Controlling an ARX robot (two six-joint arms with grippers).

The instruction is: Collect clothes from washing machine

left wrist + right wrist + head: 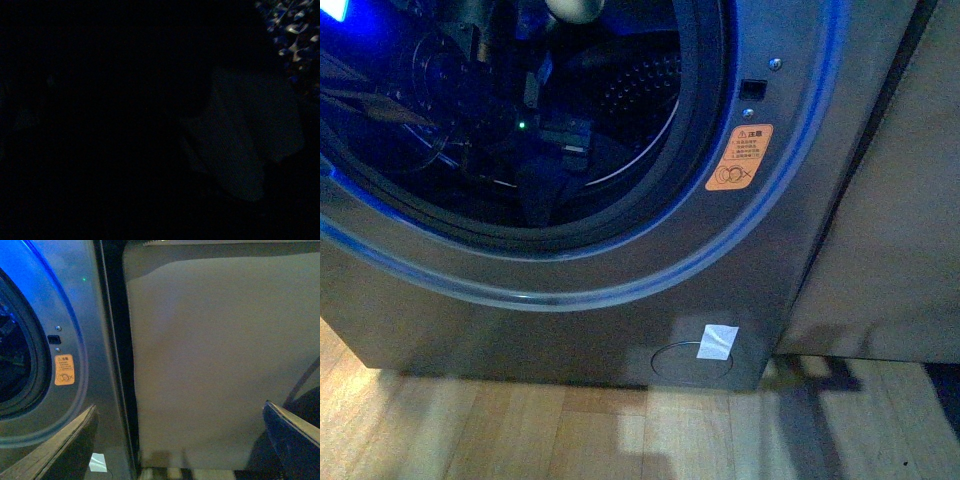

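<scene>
Sitting inside washing machine [800,250], left jaws hidden, state untellable; right jaws spread.

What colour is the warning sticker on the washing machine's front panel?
The warning sticker is orange with dark print; it shows best in the front view.

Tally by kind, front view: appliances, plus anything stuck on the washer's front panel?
dark grey metallic front-loading washing machine: 1
beige flat-fronted unit: 1
small orange warning sticker: 1
white tape patch: 1
Total: 4
</scene>
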